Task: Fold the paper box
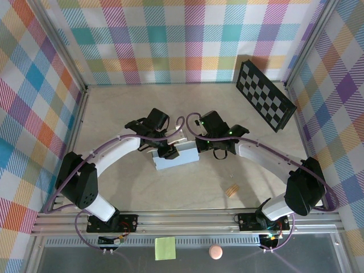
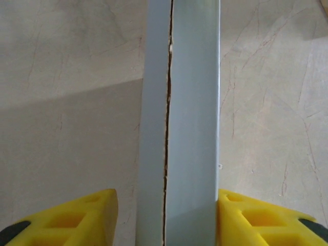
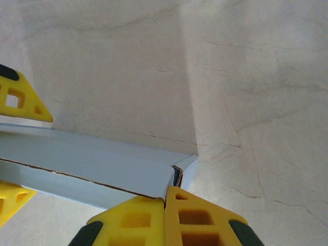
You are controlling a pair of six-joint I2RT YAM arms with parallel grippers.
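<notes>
The paper box [image 2: 192,102] is held up in the air, its long axis running straight out from between the fingers of the left gripper [image 2: 166,205], with a seam along its top. That gripper sits half wide astride the box's middle: one finger [image 2: 256,218] touches the box's side, the other [image 2: 77,218] stands just apart. The right gripper [image 3: 165,205], fingers pressed together, has its tips at the corner of one end of the box.
</notes>
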